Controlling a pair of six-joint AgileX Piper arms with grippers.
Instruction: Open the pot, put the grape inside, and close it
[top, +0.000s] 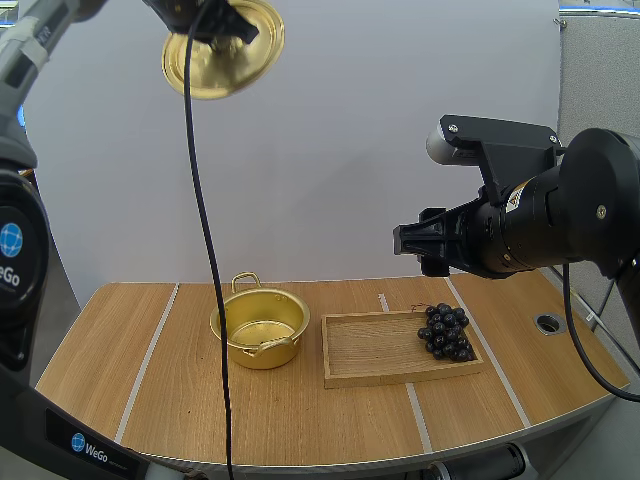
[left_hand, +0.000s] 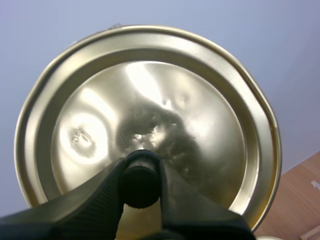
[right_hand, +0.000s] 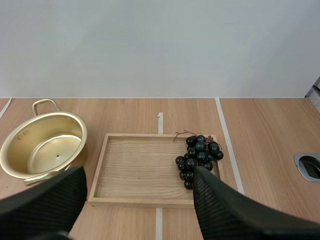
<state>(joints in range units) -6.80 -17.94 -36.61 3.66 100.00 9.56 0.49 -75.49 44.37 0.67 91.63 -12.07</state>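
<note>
A gold pot (top: 259, 328) stands open on the table, left of a wooden tray (top: 375, 352). The same pot (right_hand: 44, 149) and tray (right_hand: 135, 170) appear in the right wrist view. A bunch of dark grapes (top: 446, 330) lies at the tray's right end, also seen as grapes (right_hand: 198, 157) beneath my right gripper. My left gripper (top: 212, 30) holds the gold lid (top: 226, 52) high above the table; its fingers pinch the lid's black knob (left_hand: 141, 180) against the lid (left_hand: 150, 115). My right gripper (right_hand: 137, 192) hangs open well above the tray, fingers (right_hand: 225, 205) wide apart.
A round metal-rimmed hole (top: 548, 323) sits in the table right of the tray. White lines (top: 150, 360) cross the tabletop. Bare wood lies left of the pot and in front of the tray.
</note>
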